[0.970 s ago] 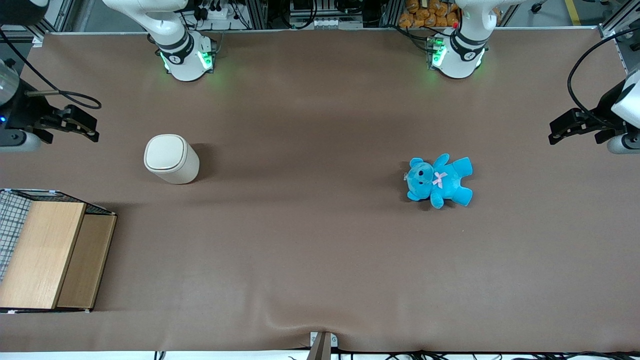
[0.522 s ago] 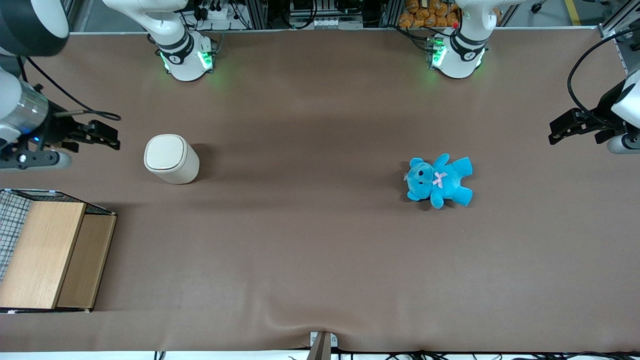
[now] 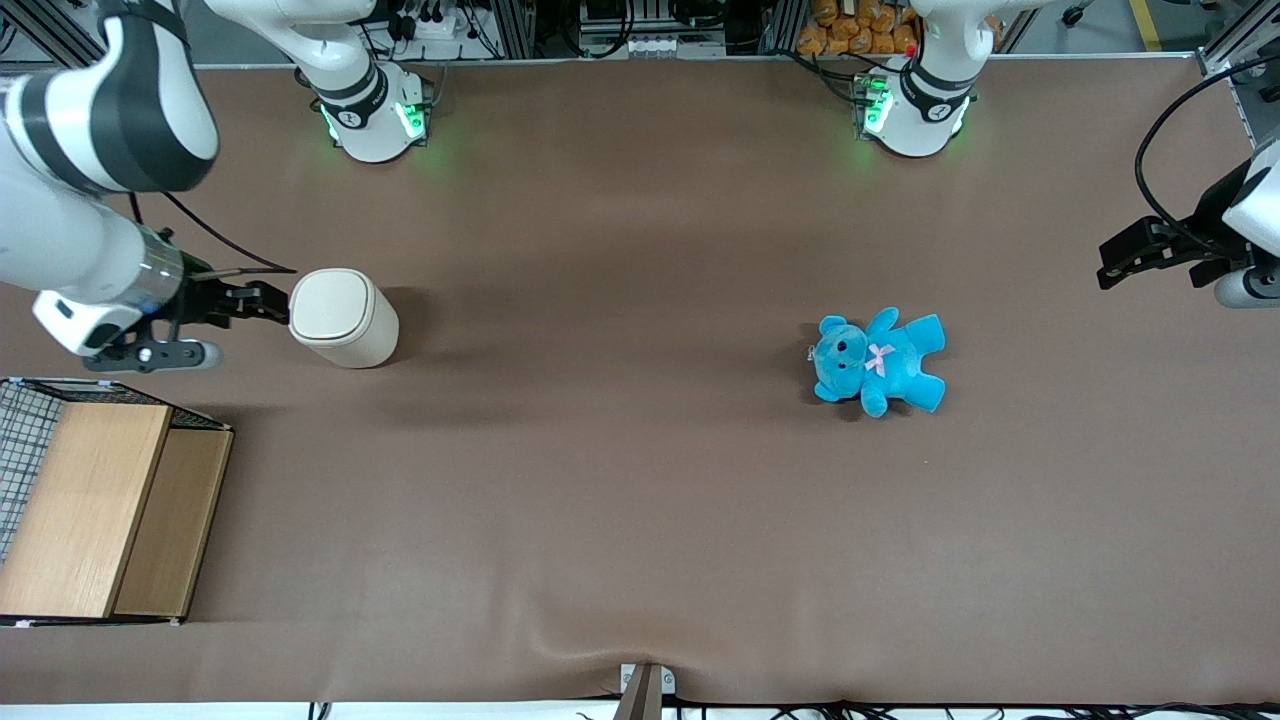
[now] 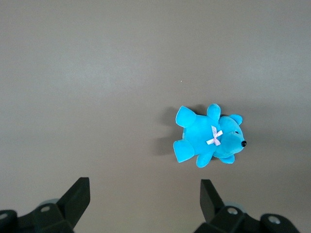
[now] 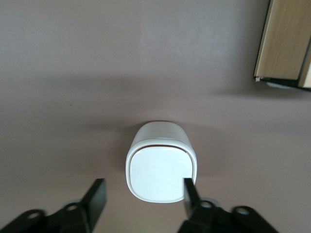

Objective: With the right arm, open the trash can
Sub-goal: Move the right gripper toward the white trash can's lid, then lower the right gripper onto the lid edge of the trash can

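Note:
The trash can point(image 3: 335, 312) is a small cream-white bin standing upright on the brown table, its flat lid down. The right arm point(image 3: 90, 150) reaches in from the working arm's end of the table. Its black gripper point(image 3: 262, 301) hovers just beside the can's rim, fingertips close to the lid's edge. In the right wrist view the trash can point(image 5: 161, 167) sits just ahead of the gripper point(image 5: 143, 196). The fingers point(image 5: 97, 195) stand wide apart and open, with nothing between them, and one fingertip overlaps the lid's corner.
A wooden-topped wire-mesh box point(image 3: 95, 510) stands nearer the front camera than the can, at the working arm's end; its corner shows as the box point(image 5: 284, 41) in the right wrist view. A blue teddy bear point(image 3: 878, 360) lies toward the parked arm's end.
The right arm has swung in from the table's end toward the trash can, bringing the gripper from well away to right beside its rim. The can and teddy have not moved.

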Available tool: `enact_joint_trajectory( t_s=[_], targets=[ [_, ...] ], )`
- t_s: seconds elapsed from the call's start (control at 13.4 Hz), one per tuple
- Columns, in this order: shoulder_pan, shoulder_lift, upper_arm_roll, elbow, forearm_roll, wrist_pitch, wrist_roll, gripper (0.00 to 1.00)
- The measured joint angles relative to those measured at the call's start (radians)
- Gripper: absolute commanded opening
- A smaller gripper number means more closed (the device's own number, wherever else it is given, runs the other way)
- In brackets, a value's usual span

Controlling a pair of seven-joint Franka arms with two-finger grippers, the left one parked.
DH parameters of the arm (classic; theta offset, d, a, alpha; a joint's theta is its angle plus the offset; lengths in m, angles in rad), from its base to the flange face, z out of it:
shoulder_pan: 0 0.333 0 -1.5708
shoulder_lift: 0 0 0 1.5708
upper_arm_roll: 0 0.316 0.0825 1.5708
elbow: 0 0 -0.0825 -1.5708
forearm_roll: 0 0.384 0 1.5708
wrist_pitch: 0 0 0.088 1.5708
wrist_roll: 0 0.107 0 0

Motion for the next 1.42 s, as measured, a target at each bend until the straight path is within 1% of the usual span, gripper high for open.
enact_joint_trajectory(
  t_s=[0.07,0.15,0.3,0.45,0.52,0.75,0.9,1.12,1.27,1.42],
  targets=[
    [0.000,-0.001,-0.001,-0.017,0.000,0.003,0.003,0.31],
    [0.000,-0.003,-0.001,-0.031,0.000,0.005,0.005,0.26],
    [-0.001,-0.008,-0.002,-0.054,0.000,0.005,0.007,0.19],
    [-0.003,-0.015,-0.005,-0.081,0.000,0.007,0.008,0.16],
    [-0.005,-0.021,-0.007,-0.104,0.000,0.021,0.008,0.10],
    [-0.009,-0.059,-0.013,-0.205,0.000,0.097,0.008,0.00],
    [-0.026,-0.083,-0.016,-0.262,0.000,0.119,0.001,0.00],
    [-0.077,-0.105,-0.019,-0.358,0.000,0.224,-0.068,0.00],
    [-0.112,-0.106,-0.020,-0.401,0.000,0.274,-0.114,0.00],
    [-0.124,-0.106,-0.021,-0.428,0.001,0.305,-0.129,0.00]
  ],
)
